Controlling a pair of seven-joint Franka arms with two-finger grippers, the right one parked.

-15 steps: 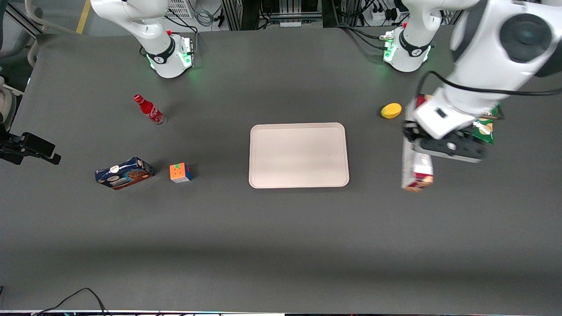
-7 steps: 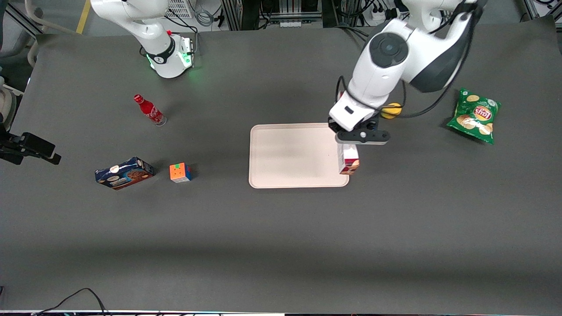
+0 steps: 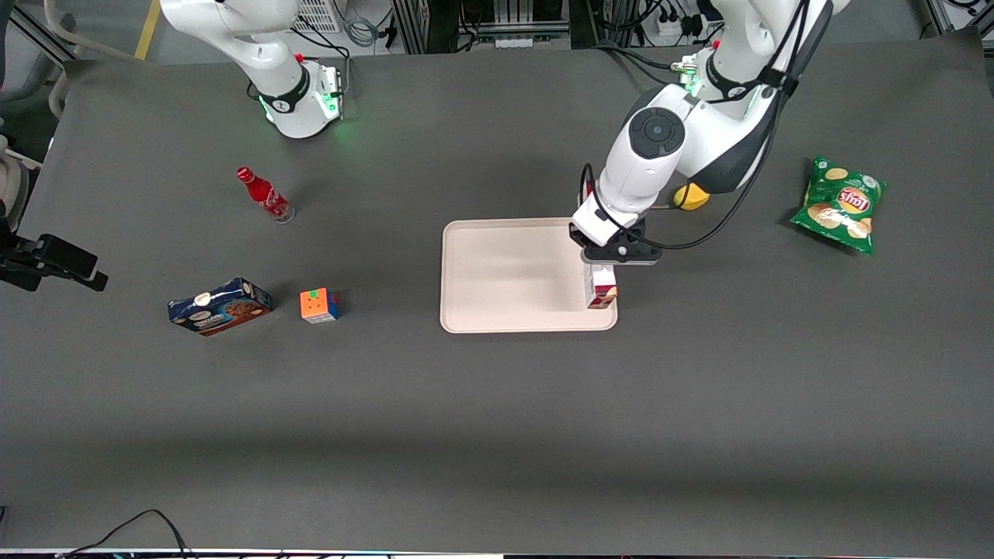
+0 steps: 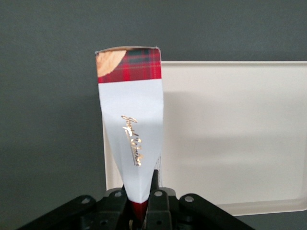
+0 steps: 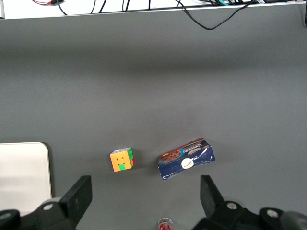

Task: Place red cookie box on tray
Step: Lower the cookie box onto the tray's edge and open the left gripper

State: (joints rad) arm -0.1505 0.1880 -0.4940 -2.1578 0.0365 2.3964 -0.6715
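Blue cookie box point(image 3: 220, 306): laid flat on the surface point(image 3: 497, 435) toward the parked arm's end, just beside the colour cube point(image 3: 319, 305).
Tray point(image 3: 512, 276): set flat mid-surface; its interior is bare except at the edge toward the working arm.
Red cookie box point(image 3: 600, 289): held over the tray's edge at 3 o'clock, toward the corner nearest the front camera, its long axis roughly level, running front to back; contact with the tray cannot be told. In the wrist view the box point(image 4: 132, 129) is seen along its white panel, plaid at the tip.
Gripper point(image 3: 613, 254): positioned above the tray's rim; the fingers point(image 4: 156, 191) are clamped on the red cookie box.
Yellow object point(image 3: 689, 196): partly covered by the arm, farther from the front camera than the tray.
Chip bag point(image 3: 840, 204): lying toward the working arm's end.
Red bottle point(image 3: 265, 195): lying toward the parked arm's end, at 12 o'clock of the cube.
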